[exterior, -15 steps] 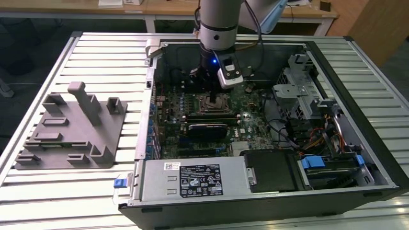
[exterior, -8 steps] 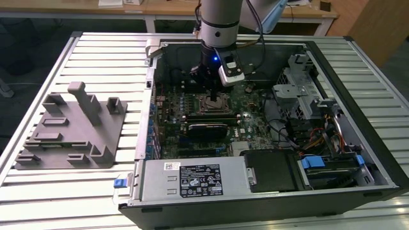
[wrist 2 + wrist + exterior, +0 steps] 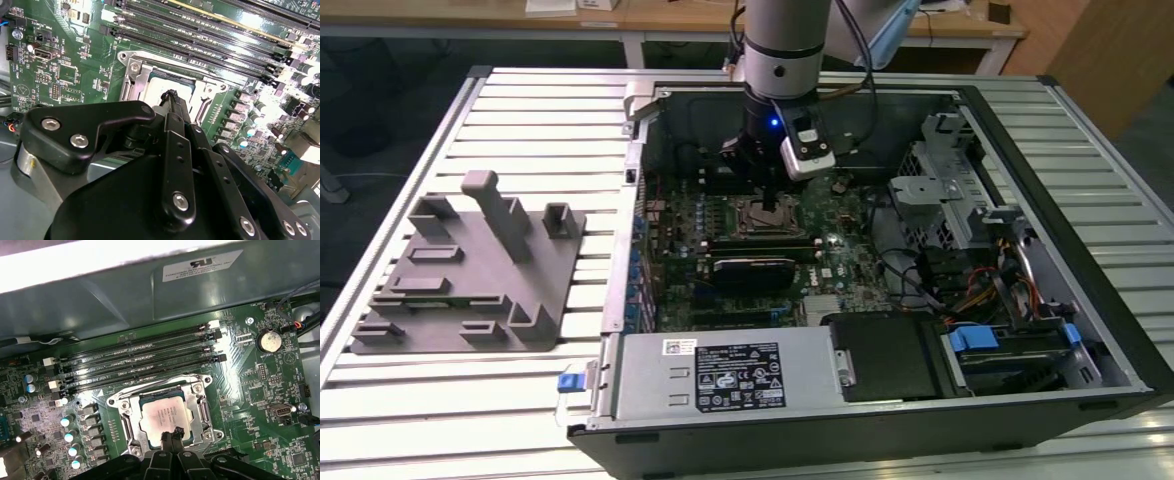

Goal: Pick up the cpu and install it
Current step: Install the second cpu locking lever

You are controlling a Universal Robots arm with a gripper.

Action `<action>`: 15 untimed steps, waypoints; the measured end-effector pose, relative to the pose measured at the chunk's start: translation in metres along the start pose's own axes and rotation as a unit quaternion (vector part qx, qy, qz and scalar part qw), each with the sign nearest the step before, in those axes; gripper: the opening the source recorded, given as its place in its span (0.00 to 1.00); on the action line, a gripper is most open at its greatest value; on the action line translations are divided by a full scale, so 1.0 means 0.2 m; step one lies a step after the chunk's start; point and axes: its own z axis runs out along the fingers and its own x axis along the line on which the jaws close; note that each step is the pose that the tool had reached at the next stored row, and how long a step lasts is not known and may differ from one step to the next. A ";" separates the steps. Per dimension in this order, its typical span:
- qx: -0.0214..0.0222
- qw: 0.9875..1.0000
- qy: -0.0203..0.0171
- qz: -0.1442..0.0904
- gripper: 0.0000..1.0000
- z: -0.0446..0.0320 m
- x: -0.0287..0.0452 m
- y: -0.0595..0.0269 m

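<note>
The fingers are drawn together to a narrow tip that comes down on the near edge of the chip, which already lies flat inside the metal frame of its socket on the green board. In the first wrist view the tip looks to touch or pinch the chip's rim; I cannot tell which from here, nor whether any gap is left between the fingers. The gripper shows the same way in the second wrist view, poised right over the socket opening.

To my eye the placing is almost done, and the care now lies in keeping the chip level and square in the frame, with no sideways drag and no pushing down, since a tilted corner could catch on the socket.

Just beside the socket run the long black memory slots, and a round coin battery sits further off on the board. The board lies in an open computer case resting on a slatted metal table. On the exterior view's left a grey tray with upright posts stands well apart from the case. Wooden desks line the room behind.
</note>
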 end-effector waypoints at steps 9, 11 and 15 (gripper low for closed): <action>0.000 1.000 0.000 0.000 0.11 0.000 0.000 0.000; 0.000 1.000 0.000 0.000 0.11 -0.010 -0.001 0.000; 0.000 1.000 0.000 0.000 0.11 -0.051 -0.002 -0.001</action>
